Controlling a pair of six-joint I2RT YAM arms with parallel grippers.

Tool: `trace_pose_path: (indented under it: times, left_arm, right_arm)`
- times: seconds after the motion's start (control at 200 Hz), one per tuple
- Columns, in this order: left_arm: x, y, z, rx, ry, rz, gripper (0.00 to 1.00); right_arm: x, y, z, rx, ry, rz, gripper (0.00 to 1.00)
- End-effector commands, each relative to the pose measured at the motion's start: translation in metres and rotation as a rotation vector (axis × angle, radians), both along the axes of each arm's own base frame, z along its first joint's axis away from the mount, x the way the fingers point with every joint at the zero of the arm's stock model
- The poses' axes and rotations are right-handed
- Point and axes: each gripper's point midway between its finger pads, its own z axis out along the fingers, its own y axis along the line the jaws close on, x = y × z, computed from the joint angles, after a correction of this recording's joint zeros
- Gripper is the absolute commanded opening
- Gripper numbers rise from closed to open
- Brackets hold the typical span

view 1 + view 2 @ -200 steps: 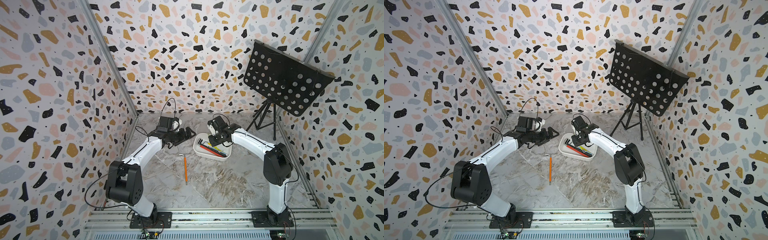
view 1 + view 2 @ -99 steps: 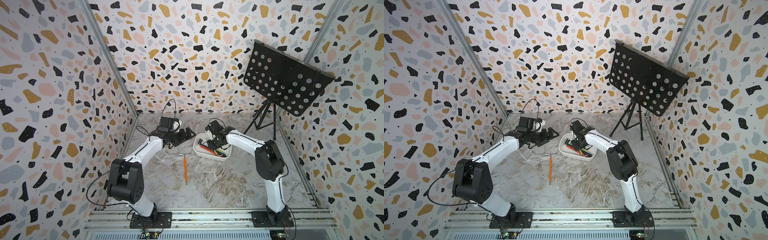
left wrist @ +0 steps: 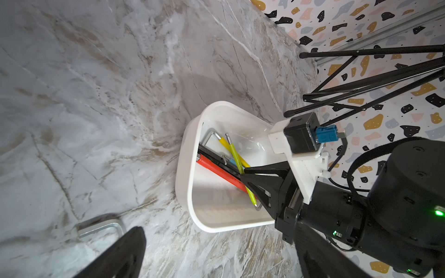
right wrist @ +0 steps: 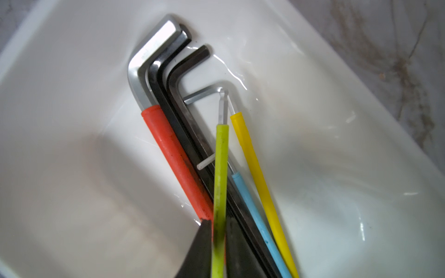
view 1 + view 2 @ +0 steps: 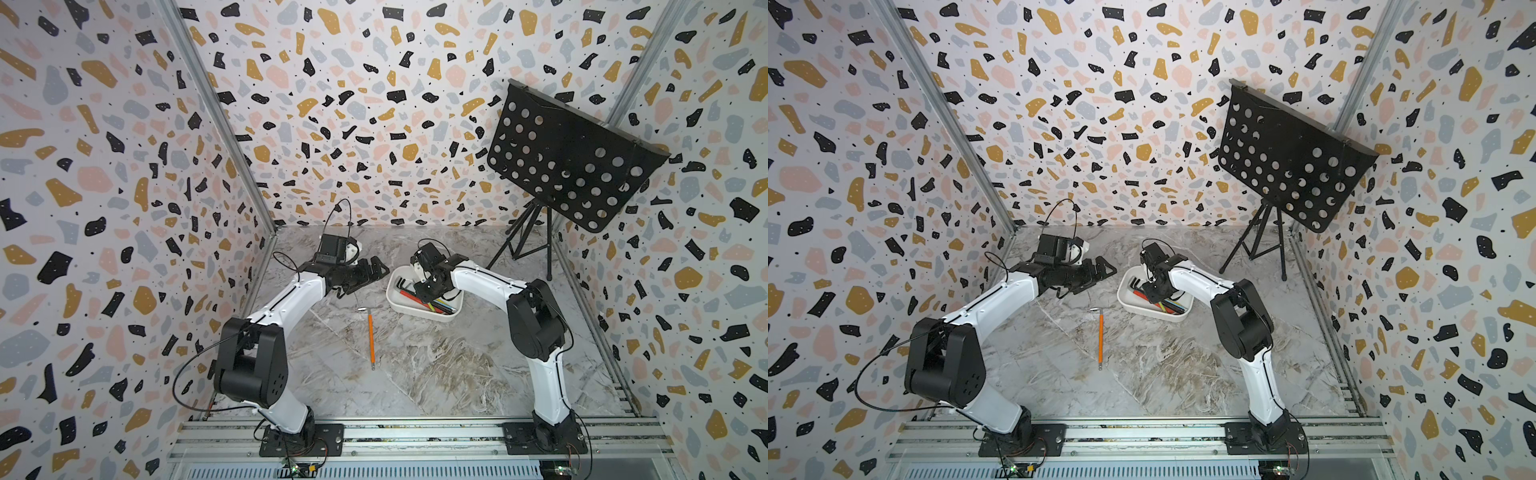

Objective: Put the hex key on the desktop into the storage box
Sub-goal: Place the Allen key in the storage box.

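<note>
Rail (image 5: 415,432) runs along the near edge, with both arm bases on it. Beyond it the orange key (image 5: 371,338) (image 5: 1100,338) lies flat on the counter (image 5: 436,365), out in the open. Its long leg points away and its silver bend is at the far end. Nothing touches it.

Just past that bend are the left fingers (image 5: 374,266) (image 3: 120,255). They are spread wide, hold nothing, sit above the counter and aim toward the box. The orange key's bend (image 3: 101,226) shows beside one of them in the left wrist view.

The box (image 5: 432,318) (image 5: 1154,314) (image 3: 185,183) (image 4: 72,120) sits on the counter to the right of the orange key's far end, apart from it. The right fingers (image 3: 257,181) (image 4: 199,248) reach down inside it.

The green key (image 4: 221,168) (image 3: 240,166) runs between them, one finger close on each side. I can't tell whether they pinch it or only flank it (too blurred that close). Its bare tip is down by the yellow key (image 4: 255,168).

Also in the box:
- red key (image 4: 175,163)
- two black keys (image 4: 168,79), side by side against the red key
- blue key (image 4: 250,211), between the black keys and the yellow key

The green key crosses over this bunch.

Far right corner: a black perforated stand (image 5: 573,166) (image 5: 1291,166), its plate tilted, tripod feet on the counter by the wall (image 5: 374,104).
</note>
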Motion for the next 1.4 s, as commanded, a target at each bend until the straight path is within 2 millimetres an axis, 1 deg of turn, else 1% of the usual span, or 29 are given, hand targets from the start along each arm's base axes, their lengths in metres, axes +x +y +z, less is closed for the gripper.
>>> trace_pose_path:
  times: [0.0, 0.145, 0.25, 0.325, 0.445, 0.586, 0.661, 0.711, 0.816, 0.891, 0.941, 0.991, 1.101, 1.146, 1.266, 1.397]
  left_arm:
    - [0.002, 0.004, 0.007, 0.034, -0.036, 0.002, 1.00]
    - [0.002, 0.007, 0.009, 0.056, -0.040, 0.001, 1.00]
    - [0.003, 0.016, 0.016, 0.085, -0.067, 0.016, 1.00]
    - [0.002, 0.023, 0.022, 0.098, -0.091, 0.031, 1.00]
    - [-0.002, 0.034, 0.035, 0.074, -0.128, 0.054, 1.00]
    - [-0.014, 0.048, 0.054, 0.058, -0.180, 0.069, 1.00]
    - [-0.021, 0.060, 0.061, 0.072, -0.211, 0.089, 1.00]
    - [-0.027, 0.066, 0.067, 0.087, -0.235, 0.104, 1.00]
    - [-0.039, 0.072, 0.082, 0.087, -0.315, 0.135, 1.00]
    - [-0.046, 0.077, 0.091, 0.099, -0.370, 0.157, 1.00]
    - [-0.050, 0.083, 0.096, 0.127, -0.405, 0.173, 1.00]
    - [-0.055, 0.090, 0.098, 0.164, -0.429, 0.197, 1.00]
    - [-0.062, 0.114, 0.100, 0.266, -0.470, 0.295, 1.00]
    - [-0.064, 0.120, 0.100, 0.294, -0.478, 0.314, 1.00]
    - [-0.064, 0.132, 0.087, 0.352, -0.432, 0.356, 1.00]
    - [-0.061, 0.131, 0.072, 0.379, -0.337, 0.327, 1.00]
  right_arm:
    - [-0.003, -0.003, 0.006, 0.000, 0.002, 0.004, 0.24]
    - [-0.006, -0.006, 0.012, -0.005, 0.006, 0.003, 0.25]
    - [-0.009, -0.011, 0.025, -0.006, -0.011, -0.007, 0.26]
    - [-0.012, -0.015, 0.041, 0.008, -0.039, -0.017, 0.28]
    - [-0.020, -0.018, 0.072, 0.070, -0.087, -0.021, 0.35]
    - [-0.033, -0.024, 0.102, 0.134, -0.120, -0.039, 0.38]
    - [-0.041, -0.025, 0.113, 0.169, -0.122, -0.049, 0.38]
    - [-0.047, -0.023, 0.118, 0.208, -0.109, -0.045, 0.39]
    - [-0.067, -0.006, 0.127, 0.342, -0.040, -0.014, 0.40]
    - [-0.078, 0.003, 0.130, 0.399, -0.011, -0.009, 0.41]
    - [-0.081, 0.005, 0.131, 0.400, -0.011, -0.026, 0.43]
    - [-0.085, 0.007, 0.130, 0.399, -0.015, -0.038, 0.44]
    - [-0.095, 0.016, 0.128, 0.378, -0.022, -0.051, 0.45]
    - [-0.098, 0.021, 0.127, 0.365, -0.026, -0.055, 0.45]
    - [-0.105, 0.038, 0.117, 0.323, -0.022, -0.061, 0.47]
    - [-0.110, 0.060, 0.101, 0.295, -0.002, -0.085, 0.50]
